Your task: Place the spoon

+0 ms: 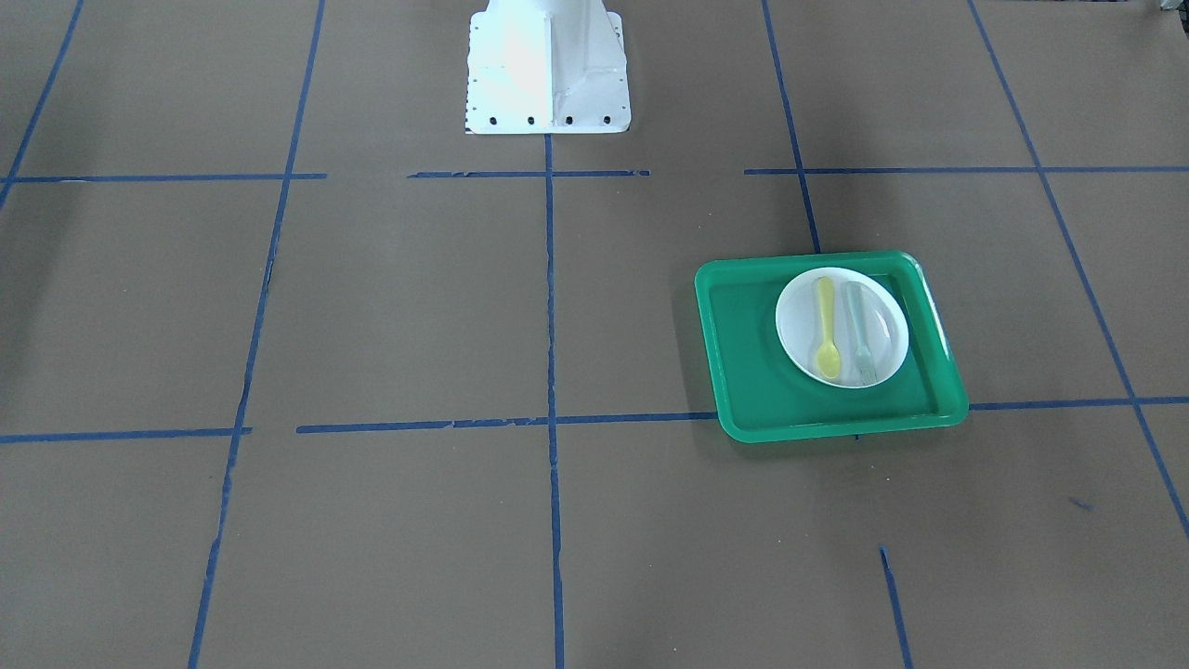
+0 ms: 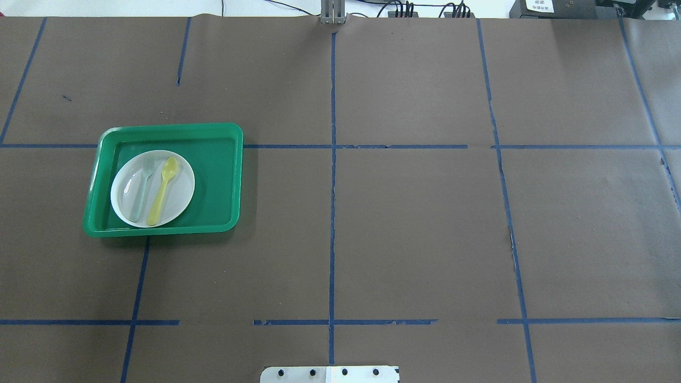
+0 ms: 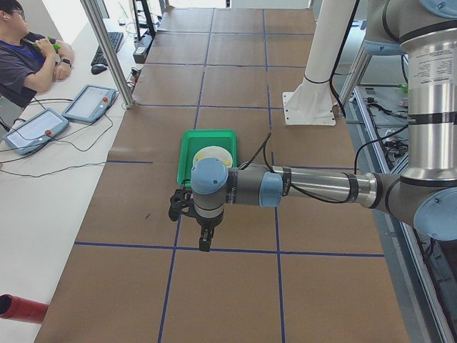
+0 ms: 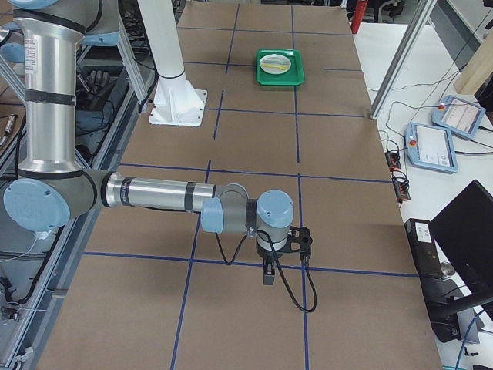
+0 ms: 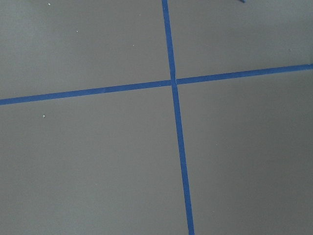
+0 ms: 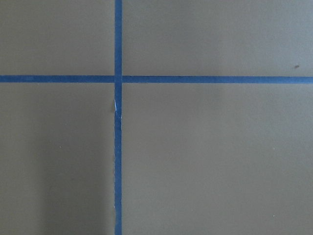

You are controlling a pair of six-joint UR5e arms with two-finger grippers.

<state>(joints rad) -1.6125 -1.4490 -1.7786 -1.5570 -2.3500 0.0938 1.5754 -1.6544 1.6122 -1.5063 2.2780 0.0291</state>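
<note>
Your left gripper point(image 3: 205, 241) hangs over the taped table point(image 3: 235, 293). You cannot tell whether it is released or clenched, and the same goes for the right gripper point(image 4: 268, 275). The yellow spoon point(image 1: 826, 327) lies well apart from both, on the white plate point(image 1: 890, 325) beside the fork point(image 1: 859, 333), in the green tray point(image 1: 743, 372). Placement appears complete; verify before any further reach.

The tray point(image 2: 218, 181) sits on the table point(image 2: 415, 229), well out to the robot's left of the base point(image 2: 330, 374), and the plate point(image 2: 183, 186) lies in the tray's left part. On the plate, the spoon point(image 2: 161, 192) and the fork point(image 2: 141, 186) lie side by side, spoon right of fork, handles toward the robot. The left gripper point(image 3: 205, 243) hangs above the table further left than the tray, and the right gripper point(image 4: 267, 276) hangs above the opposite end.
</note>
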